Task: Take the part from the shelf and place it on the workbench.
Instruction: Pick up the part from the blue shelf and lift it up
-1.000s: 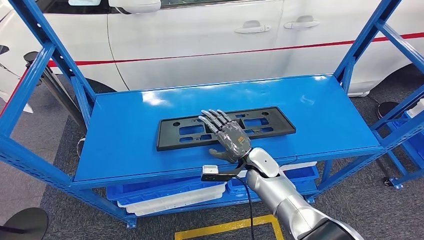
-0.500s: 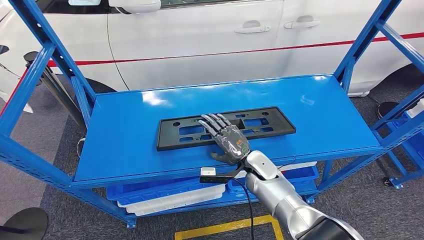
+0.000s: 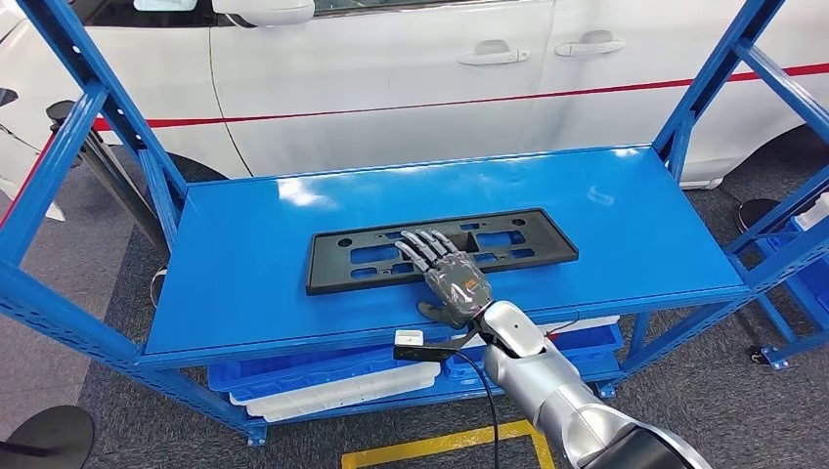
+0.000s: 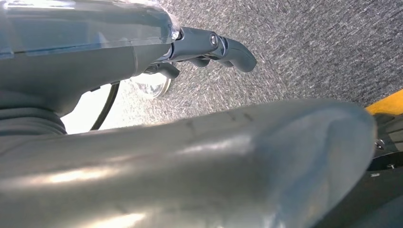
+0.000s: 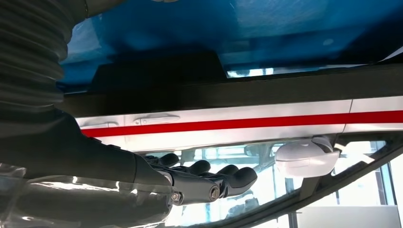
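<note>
The part, a long black plastic plate with cut-outs (image 3: 547,244), lies flat in the middle of the blue shelf board (image 3: 244,274). My right hand (image 3: 450,274) reaches in from the near edge with its fingers stretched out and spread over the plate's middle, while its palm sits above the plate's near rim. It holds nothing. In the right wrist view the plate (image 5: 237,95) shows as a dark band against the blue board, apart from the straight fingers (image 5: 209,183). My left hand (image 4: 209,45) hangs over grey carpet with nothing in it.
Slanted blue uprights (image 3: 93,107) frame the shelf on both sides. A white car (image 3: 391,78) stands close behind it. Blue and white bins (image 3: 323,376) sit on the lower level. A second blue rack (image 3: 792,244) is at the right, and a yellow floor line (image 3: 440,445) runs below.
My right hand has drawn back a little toward the shelf's near edge and come lower over the plate. The plate has not moved.
</note>
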